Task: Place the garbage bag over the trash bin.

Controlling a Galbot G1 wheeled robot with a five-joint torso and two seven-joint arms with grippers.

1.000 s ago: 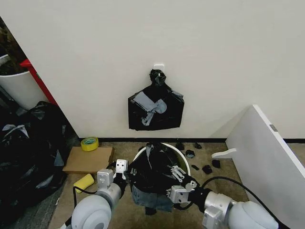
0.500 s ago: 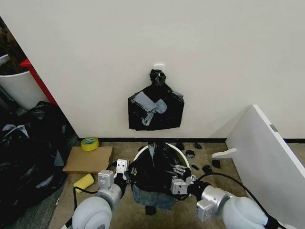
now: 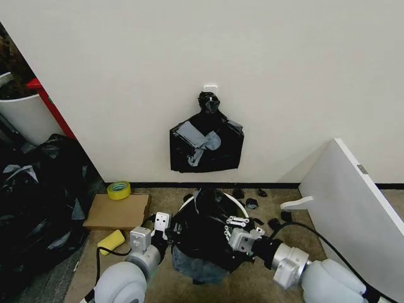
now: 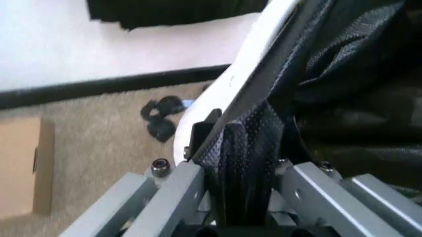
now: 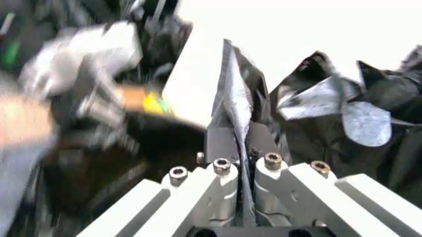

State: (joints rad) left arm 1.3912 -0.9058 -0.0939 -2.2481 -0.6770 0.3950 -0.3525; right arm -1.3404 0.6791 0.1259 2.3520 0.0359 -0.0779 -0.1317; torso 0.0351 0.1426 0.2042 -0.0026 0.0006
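Where both grippers pinch it — wrinkly glossy garbage bag (image 3: pixel 202 230) drapes round trash bin (image 3: pixel 242 207).

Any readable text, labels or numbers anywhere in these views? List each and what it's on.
None readable.
The tape roll and cardboard box show no legible print.
The garbage bag, trash bin and wall-hung bag bundle carry no markings.

Setting: bare indoor test corner, lab or storeroom type, not furnished home. Evidence: plain cream wall (image 3: pixel 284 63) with black skirting strip; worn beige carpet floor (image 3: pixel 252 290); bulging black sacks (image 3: pixel 38 202) heaped at side; flat cardboard box (image 3: pixel 117 211); tape roll (image 3: pixel 118 189); white board (image 3: pixel 353 208) leaning against wall; bag bundle (image 3: pixel 206 144) hung on wall hook.
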